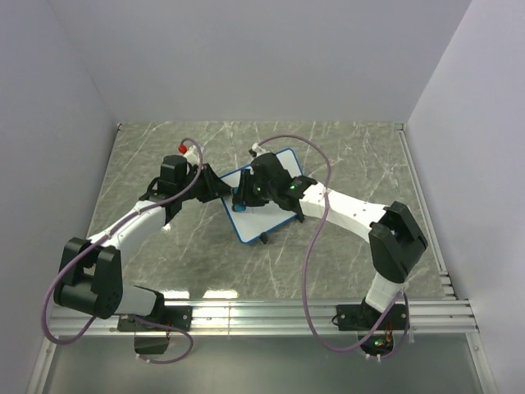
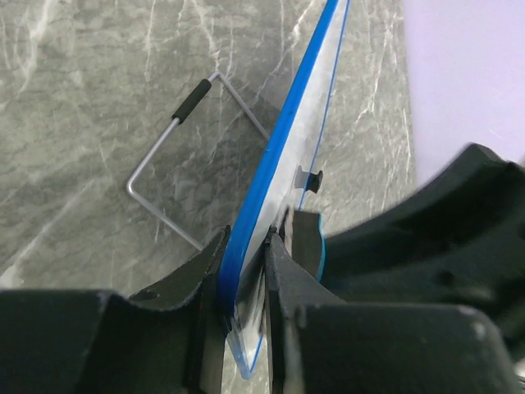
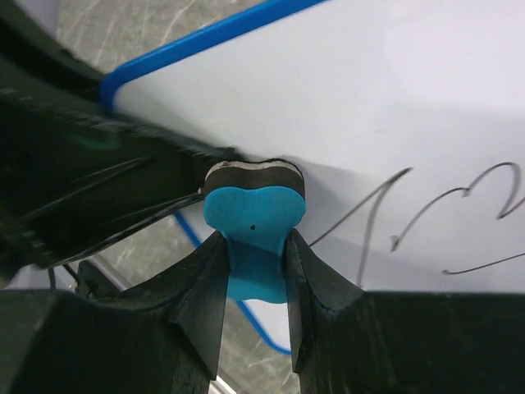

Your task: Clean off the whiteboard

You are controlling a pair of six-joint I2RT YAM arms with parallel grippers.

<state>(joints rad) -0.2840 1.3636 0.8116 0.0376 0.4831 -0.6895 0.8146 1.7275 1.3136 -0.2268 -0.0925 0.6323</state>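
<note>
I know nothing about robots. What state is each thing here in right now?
Left end effector: shut on the whiteboard's blue edge.
Right end effector: shut on the eraser.
Whiteboard: held by its edge, dark scribble not yet wiped.
Eraser: gripped, its dark felt side seems to touch the board.
Wire stand: swung out behind the board.

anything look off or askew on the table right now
Nothing damaged or spilled. The whiteboard sits skewed to the table edges, wire stand behind it, but the left gripper clamps its frame and the right gripper presses the eraser on it.
</note>
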